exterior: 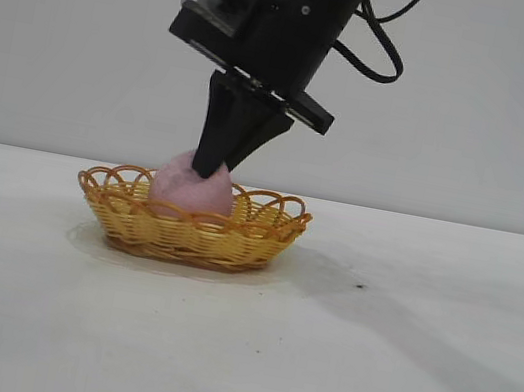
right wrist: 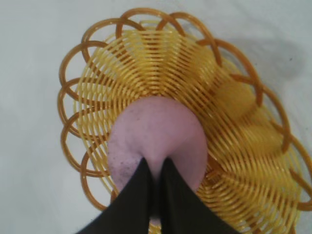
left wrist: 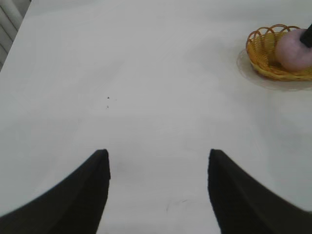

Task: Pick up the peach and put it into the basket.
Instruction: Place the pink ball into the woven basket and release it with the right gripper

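Observation:
The dull pink peach (exterior: 192, 192) sits inside the yellow wicker basket (exterior: 188, 242) left of the table's middle. My right gripper (exterior: 209, 168) comes down from above and is shut on the top of the peach, its two black fingers pinching a narrow bit of the fruit. In the right wrist view the peach (right wrist: 156, 131) rests on the basket's weave (right wrist: 234, 122), towards one end, with the gripper (right wrist: 155, 163) closed on it. My left gripper (left wrist: 158, 156) is open and empty over bare table, far from the basket (left wrist: 261, 53) and the peach (left wrist: 292, 48).
The white table (exterior: 392, 381) spreads all round the basket. A small dark speck (exterior: 360, 286) lies to the right of the basket. A plain grey wall stands behind.

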